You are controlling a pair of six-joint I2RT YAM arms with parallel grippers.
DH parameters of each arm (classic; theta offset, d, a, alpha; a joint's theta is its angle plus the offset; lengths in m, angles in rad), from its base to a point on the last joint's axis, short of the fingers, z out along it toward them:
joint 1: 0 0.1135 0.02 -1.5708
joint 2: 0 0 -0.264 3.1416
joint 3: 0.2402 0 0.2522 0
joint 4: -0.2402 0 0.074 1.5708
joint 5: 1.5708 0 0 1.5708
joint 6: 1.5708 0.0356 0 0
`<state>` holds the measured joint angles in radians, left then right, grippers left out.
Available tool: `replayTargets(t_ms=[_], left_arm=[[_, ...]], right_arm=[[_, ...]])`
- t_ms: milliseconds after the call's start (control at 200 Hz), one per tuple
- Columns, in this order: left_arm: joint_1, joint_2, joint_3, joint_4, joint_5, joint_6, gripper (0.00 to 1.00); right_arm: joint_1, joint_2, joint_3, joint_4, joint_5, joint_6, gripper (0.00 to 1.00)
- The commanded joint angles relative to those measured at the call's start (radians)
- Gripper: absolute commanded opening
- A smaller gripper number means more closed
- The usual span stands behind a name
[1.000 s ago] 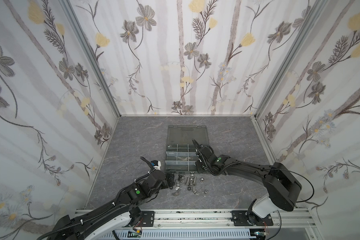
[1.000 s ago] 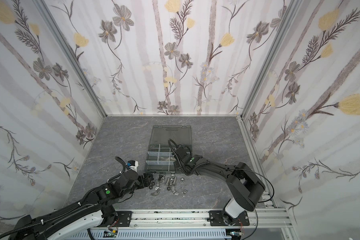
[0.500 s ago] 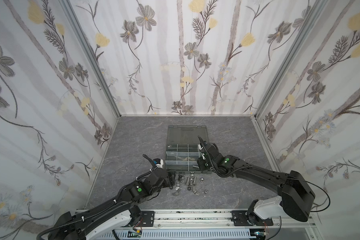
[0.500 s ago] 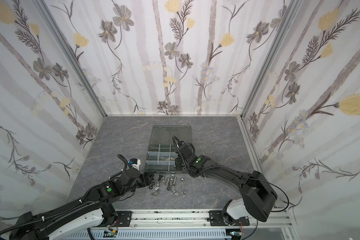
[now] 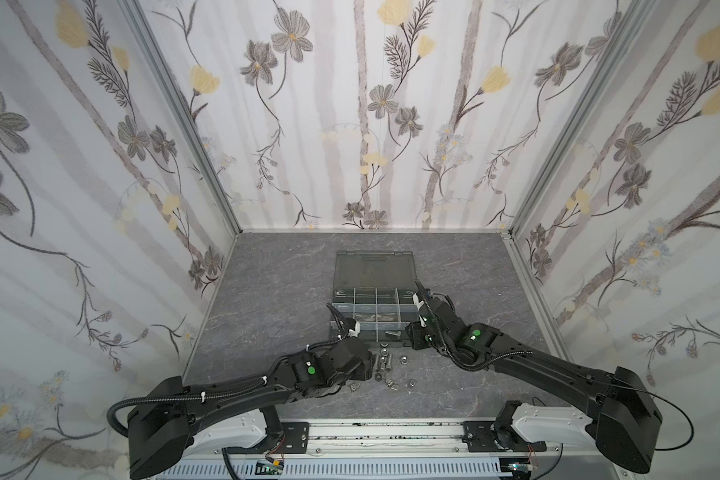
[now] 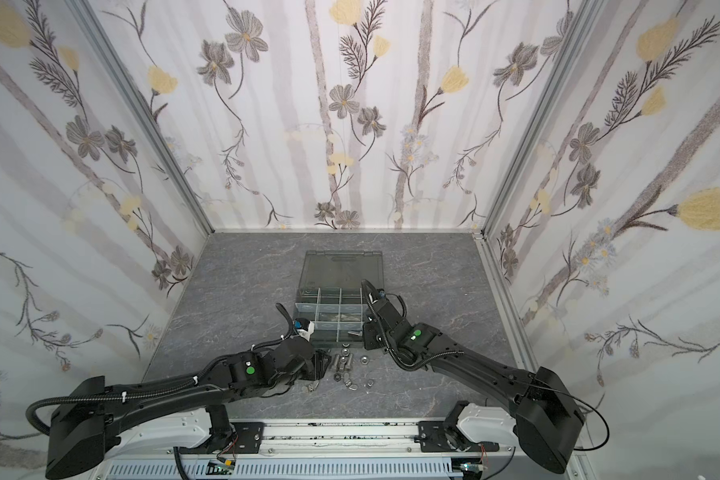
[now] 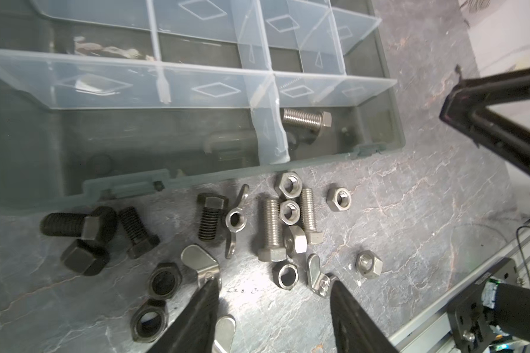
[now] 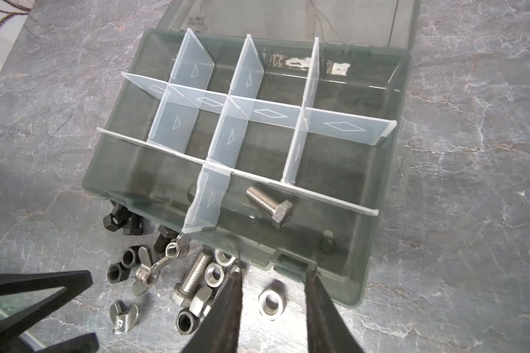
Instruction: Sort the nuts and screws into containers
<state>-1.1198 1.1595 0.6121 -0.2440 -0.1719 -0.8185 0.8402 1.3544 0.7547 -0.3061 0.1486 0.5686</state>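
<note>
Right in front of the dark grey organizer box (image 8: 383, 171), the loose hardware lies in a small heap on the grey marbled table (image 7: 410, 214): black screws (image 7: 74, 227), silver screws (image 7: 271, 229), silver hex nuts (image 7: 338, 198), black nuts (image 7: 164, 279) and wing nuts (image 7: 234, 220), many of them touching. One steel bolt (image 8: 268, 204) lies on its side inside the box, in the right-hand compartment (image 8: 318, 220) of the row nearest the robot. The smoky lid (image 5: 375, 266) lies open and flat behind the box. The left gripper (image 7: 271, 284) hangs low at the heap's left edge, released, its jaws apart and grasping nothing, each fingertip just beside a wing nut. The right gripper (image 8: 273, 273) hovers at the box's front wall, also released and empty; a lone silver nut (image 8: 271, 301) lies on the table, seen between its fingers
</note>
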Motion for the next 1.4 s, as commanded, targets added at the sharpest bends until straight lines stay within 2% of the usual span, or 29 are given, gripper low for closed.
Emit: replayTargets(t_ms=[0,395,600,834,1394], left_arm=[[-0.026,0.079,0.057,0.001,-0.015,0.019,0.59],[-0.044,0.354,0.230,0.002,0.051,0.078,0.45],[-0.049,0.464,0.301,0.002,0.075,0.099,0.43],[-0.049,0.509,0.324,0.002,0.079,0.110,0.42],[-0.034,0.501,0.299,0.002,0.043,0.106,0.41]], right_arm=[[-0.002,-0.033,-0.036,0.009,0.027,0.038,0.36],[-0.012,-0.129,-0.102,-0.013,0.044,0.069,0.37],[-0.013,-0.144,-0.124,-0.011,0.039,0.085,0.37],[-0.012,-0.159,-0.143,-0.007,0.040,0.096,0.37],[-0.012,-0.156,-0.149,0.004,0.016,0.106,0.37]])
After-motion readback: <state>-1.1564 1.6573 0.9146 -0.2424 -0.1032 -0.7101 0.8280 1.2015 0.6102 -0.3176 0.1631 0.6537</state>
